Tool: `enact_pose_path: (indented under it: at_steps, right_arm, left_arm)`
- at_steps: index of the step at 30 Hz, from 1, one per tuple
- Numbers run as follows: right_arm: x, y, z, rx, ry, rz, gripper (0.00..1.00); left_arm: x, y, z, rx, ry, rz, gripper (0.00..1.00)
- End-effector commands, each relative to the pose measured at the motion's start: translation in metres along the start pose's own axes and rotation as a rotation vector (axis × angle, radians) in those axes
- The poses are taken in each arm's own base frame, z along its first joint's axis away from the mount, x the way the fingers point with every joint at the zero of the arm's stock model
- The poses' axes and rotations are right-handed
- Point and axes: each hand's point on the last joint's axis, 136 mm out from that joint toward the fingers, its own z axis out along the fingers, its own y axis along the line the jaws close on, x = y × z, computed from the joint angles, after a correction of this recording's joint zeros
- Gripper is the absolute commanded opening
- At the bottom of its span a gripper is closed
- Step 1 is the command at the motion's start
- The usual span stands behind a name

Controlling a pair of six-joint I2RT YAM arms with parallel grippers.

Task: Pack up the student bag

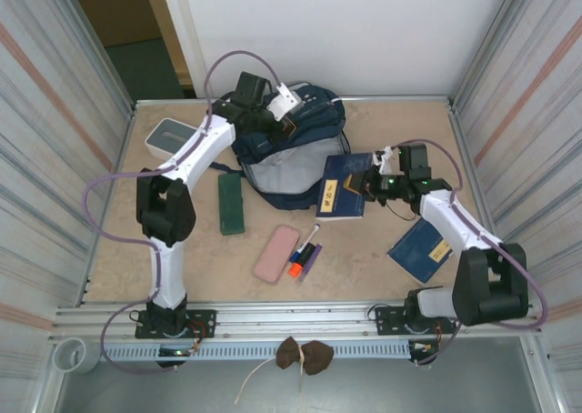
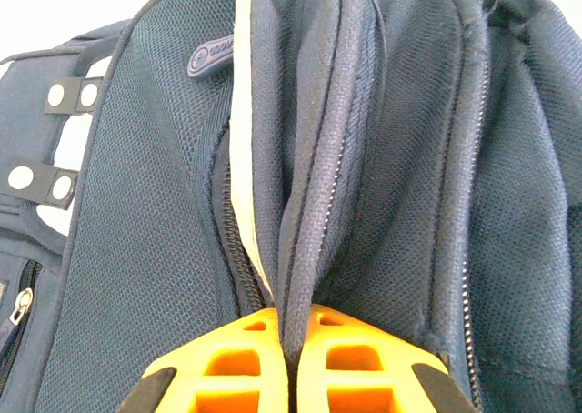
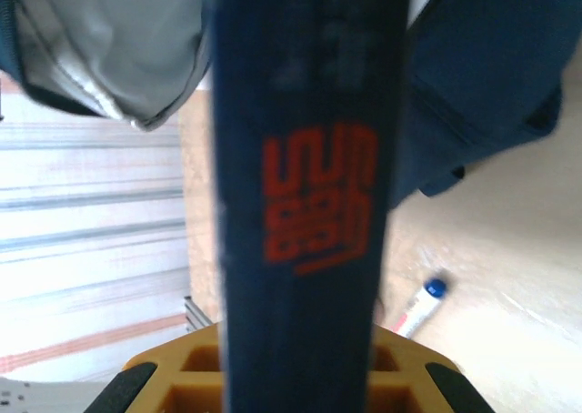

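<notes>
The student bag (image 1: 305, 126) lies at the back middle of the table, its grey lining (image 1: 282, 172) showing through the open mouth. My left gripper (image 1: 277, 115) is shut on a fold of the bag's navy zipper edge (image 2: 309, 204), pinched between the orange fingers (image 2: 227, 367). My right gripper (image 1: 375, 182) is shut on a navy book (image 1: 343, 186) with a yellow label, held at the bag's right side. In the right wrist view the book's spine (image 3: 305, 204) with red lettering stands between the jaws, with the bag's lining (image 3: 109, 49) at the upper left.
A white-and-grey box (image 1: 169, 135) sits at the back left. A green case (image 1: 231, 204), a pink case (image 1: 275, 254) and markers (image 1: 305, 249) lie in front of the bag. A second blue book (image 1: 421, 250) lies at the right, and side walls close in the table.
</notes>
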Motion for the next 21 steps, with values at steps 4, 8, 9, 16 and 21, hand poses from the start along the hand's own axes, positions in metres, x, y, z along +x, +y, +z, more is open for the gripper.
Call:
enact_pose_path:
  at_steps: [4,8,9,16,21]
  right_arm:
    - [-0.056,0.038,0.050,-0.078,-0.141,0.061,0.00]
    - [-0.084,0.043,0.090,-0.111,-0.199,0.102,0.00]
    - [-0.091,0.046,0.099,-0.122,-0.222,0.102,0.00]
    - [-0.143,0.055,0.147,-0.204,-0.428,0.177,0.00]
    - [-0.164,0.042,0.178,-0.186,-0.542,0.226,0.05]
  left_arm:
    - [-0.060,-0.009,-0.038,0.095,-0.199,-0.008,0.00]
    - [-0.068,-0.001,-0.043,0.102,-0.227,-0.044,0.00]
    - [-0.069,0.000,-0.044,0.108,-0.233,-0.053,0.00]
    - [-0.074,0.002,-0.045,0.129,-0.249,-0.080,0.00]
    - [-0.076,0.001,-0.045,0.142,-0.259,-0.094,0.00]
